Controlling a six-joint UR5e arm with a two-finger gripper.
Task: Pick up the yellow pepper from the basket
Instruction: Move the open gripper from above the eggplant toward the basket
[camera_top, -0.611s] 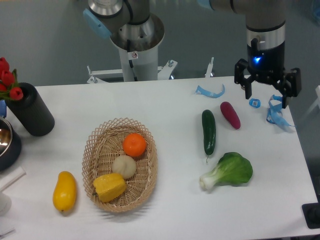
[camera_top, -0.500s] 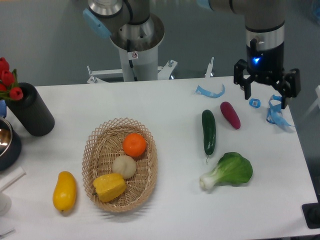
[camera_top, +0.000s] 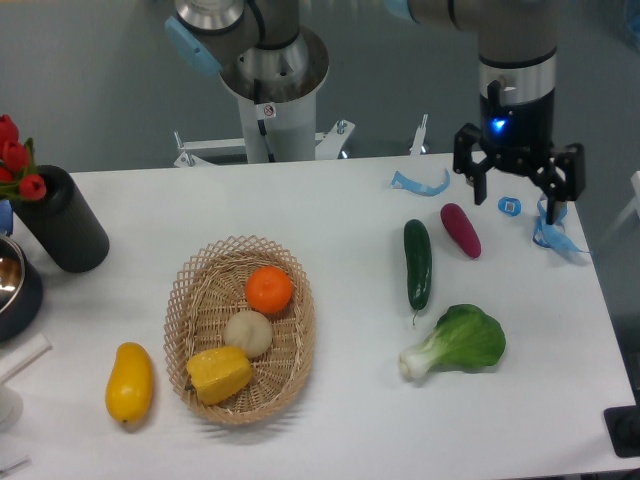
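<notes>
The yellow pepper lies in the near end of the tan wicker basket, left of the table's middle. It is blocky and golden-yellow and touches a pale round ball. An orange sits behind them in the same basket. My gripper hangs open and empty above the far right of the table, far from the basket. Its black fingers point down to the right of a purple vegetable.
A smooth yellow mango-like fruit lies left of the basket. A cucumber and a leafy green lie at right, with blue tape scraps behind. A black cylinder with red tulips stands at far left beside a dark bowl.
The gripper has shifted slightly left, still open. Nothing on the table has moved.
</notes>
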